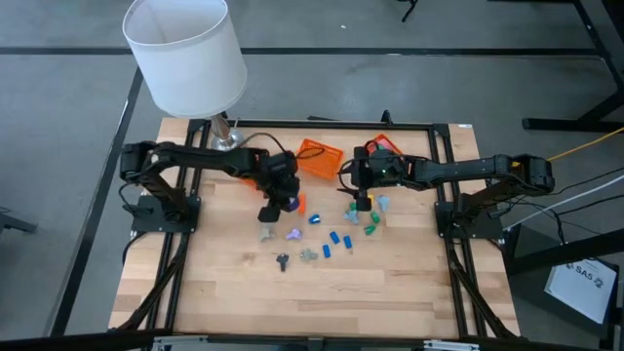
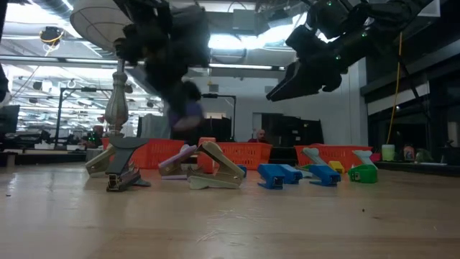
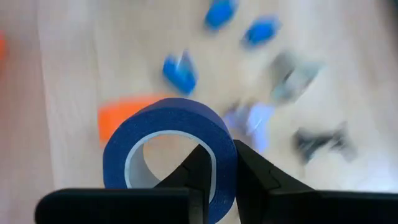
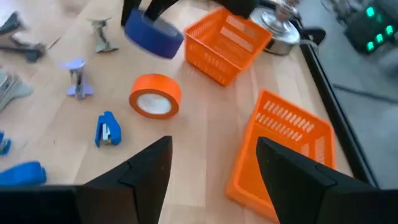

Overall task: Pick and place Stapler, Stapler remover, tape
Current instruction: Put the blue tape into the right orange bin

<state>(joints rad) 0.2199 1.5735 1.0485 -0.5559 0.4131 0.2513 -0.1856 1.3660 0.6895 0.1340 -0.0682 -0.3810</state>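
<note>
two dark fingers of the left gripper sit closest to the lens in its wrist view, pinched on the wall of a blue tape roll, one finger inside the ring and one outside. the roll is clear of the bench, carried above its middle just beside the orange tape roll that stands on its edge on the wood. the left wrist view is streaked, so the arm looks to be moving.

judging by the task, the step in hand is carrying this tape to a basket. three orange baskets sit toward the far edge of the bench, one of them nearer the far right corner. another stands just beyond the held roll.

to do it well: keep the pinch firm, since only a thin wall is held and the roll could swing or slip. keep the roll high enough to clear the basket rim before crossing it, centre it over the opening, then lower a little before letting go so it does not bounce out. steer clear of the lamp at the far left corner.

right gripper hangs over the right part of the bench with its fingers spread wide and nothing between them; the blue staple removers and other small pieces lie scattered near the middle.
</note>
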